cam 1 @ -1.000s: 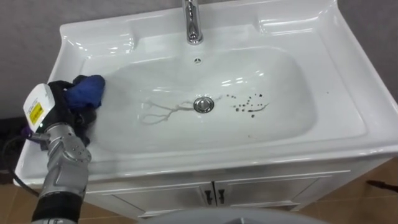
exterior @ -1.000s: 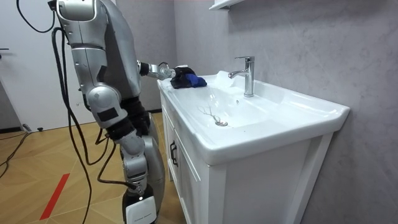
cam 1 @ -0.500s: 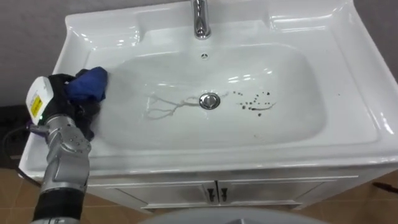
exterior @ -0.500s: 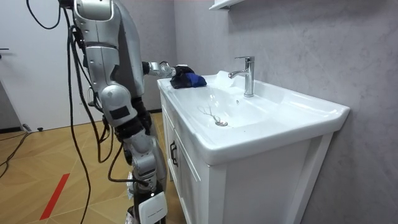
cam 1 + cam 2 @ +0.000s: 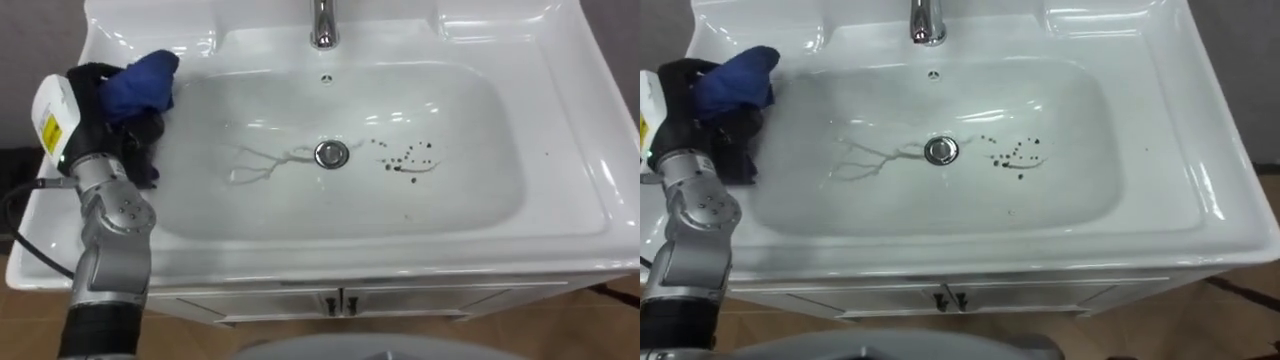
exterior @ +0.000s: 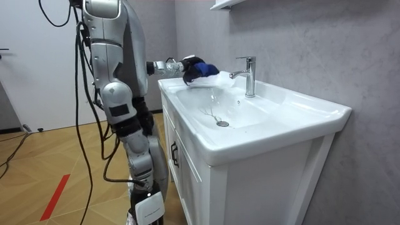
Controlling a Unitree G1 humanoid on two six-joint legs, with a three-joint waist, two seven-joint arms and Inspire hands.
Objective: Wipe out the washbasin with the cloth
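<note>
The basin [image 5: 470,215] is not yet clean. A scatter of dark specks [image 5: 408,162] lies just right of the drain [image 5: 331,153], and pale branching streaks [image 5: 262,165] run off to its left. We judge this to be the approach step, with the wiping of the dirty part not yet begun. The left hand [image 5: 112,125] is at the basin's back left corner with its dark fingers closed around a bunched blue cloth [image 5: 142,80]. In the room view the cloth [image 6: 201,69] sits raised above the rim rather than pressed to it. The next move calls for lowering the cloth onto the sloping wall and sweeping it across the bottom, past the drain to the specks. That is a long reach for this arm, so the cloth will need firm, even pressure to stay flat. The fingers are largely buried under the cloth, so we cannot make out how deep the hold goes. The tap [image 5: 322,25] is cut off at the top edge. We cannot tell whether the streaks are residue, hair or water trails.
</note>
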